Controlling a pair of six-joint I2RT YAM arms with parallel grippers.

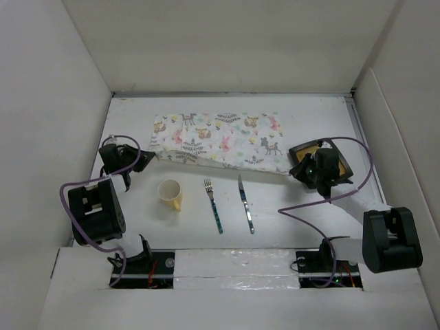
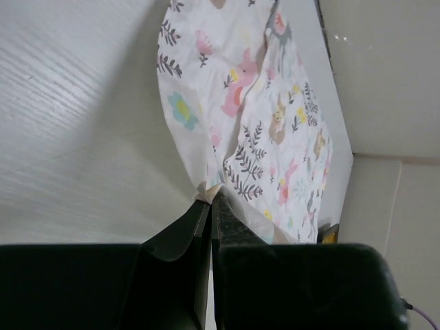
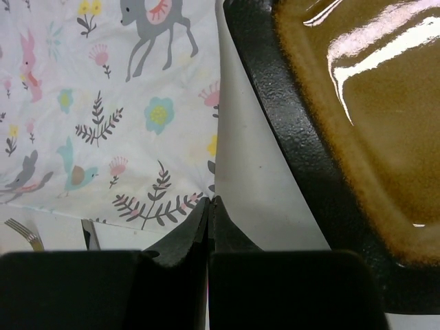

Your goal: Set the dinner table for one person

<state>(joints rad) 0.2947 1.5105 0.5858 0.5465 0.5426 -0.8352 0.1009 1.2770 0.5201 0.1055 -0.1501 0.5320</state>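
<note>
Top external view, OP: the desk (image 1: 289, 206) fills the floor of the white enclosure ahead of my arm bases. The cloth (image 1: 220, 137) lies across its far part. Cup (image 1: 170, 192), fork (image 1: 214, 205) and knife (image 1: 246, 205) sit nearer me, and the plate (image 1: 302, 150) is at the cloth's right end.

CHECKER: Hands?

OP: Left wrist view: left hand (image 2: 210, 206) clenched on the cloth's near left corner, fabric raised off the desk there. Right wrist view: right hand (image 3: 210, 204) clenched on the near right corner, just beside the plate's dark rim.

CHECKER: Step in hand?

OP: My read is that I'm laying the cloth out as a placemat. I'd move both hands together at equal height, with the fabric taut between them so no fold forms.

CHECKER: Risks?

OP: The right hand could brush the plate, and the cloth could drag fork and knife if I pull it low towards me. Lift first, then travel, and let go only once it lies flat.
</note>
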